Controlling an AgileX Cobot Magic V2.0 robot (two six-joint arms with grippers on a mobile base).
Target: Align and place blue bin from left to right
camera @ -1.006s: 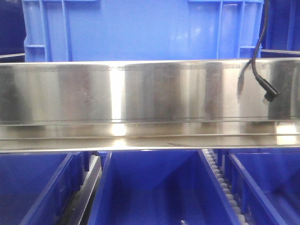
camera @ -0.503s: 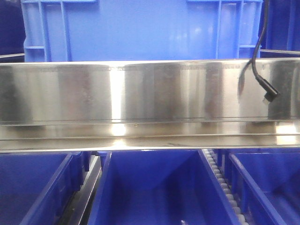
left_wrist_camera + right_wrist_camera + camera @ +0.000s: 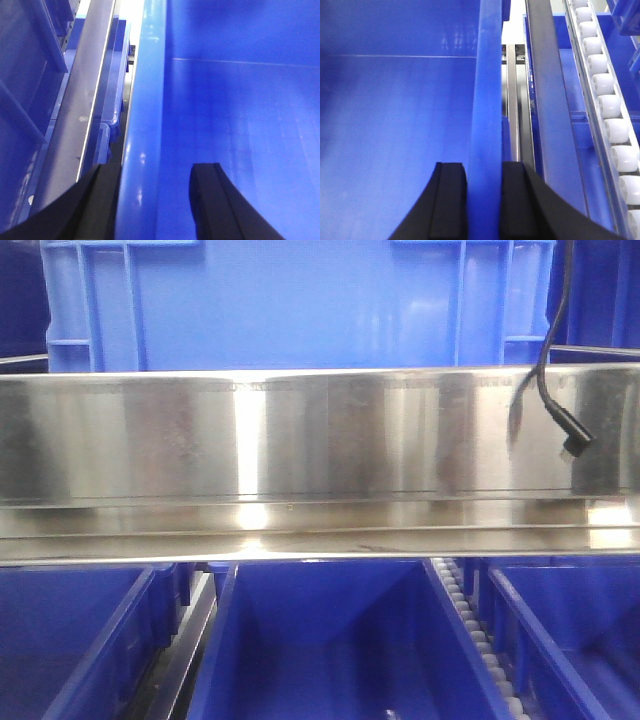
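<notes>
Fingers [image 3: 451, 200] of the right tool [image 3: 482, 167] are pressing flat against both faces of one side wall of the blue bin [image 3: 395, 125], one inside and one outside, so this tool is clamping the wall with no gap showing. The left tool [image 3: 156, 170] is straddling the opposite rim: its outer finger is lying against the rim's outside edge, while a strip of blue is showing between the rim and the inner finger, so I cannot tell whether it is gripping or only bracketing the wall.

Beside the right-hand wall a roller track [image 3: 607, 100] of white wheels is running away from the camera, with a metal rail [image 3: 512, 100] between it and the bin. A similar steel strip [image 3: 90, 100] is running along the outside of the left-hand wall.

In the front view the bin is standing behind and above a stainless-steel band [image 3: 320, 435], its ribbed corners rising to the top edge. Compared with a second ago, its whole outline is sitting slightly further toward the left of that view, while the band and the hanging black cable [image 3: 545, 370] are keeping their places. Darker navy bins [image 3: 330, 640] are lying below the band.
</notes>
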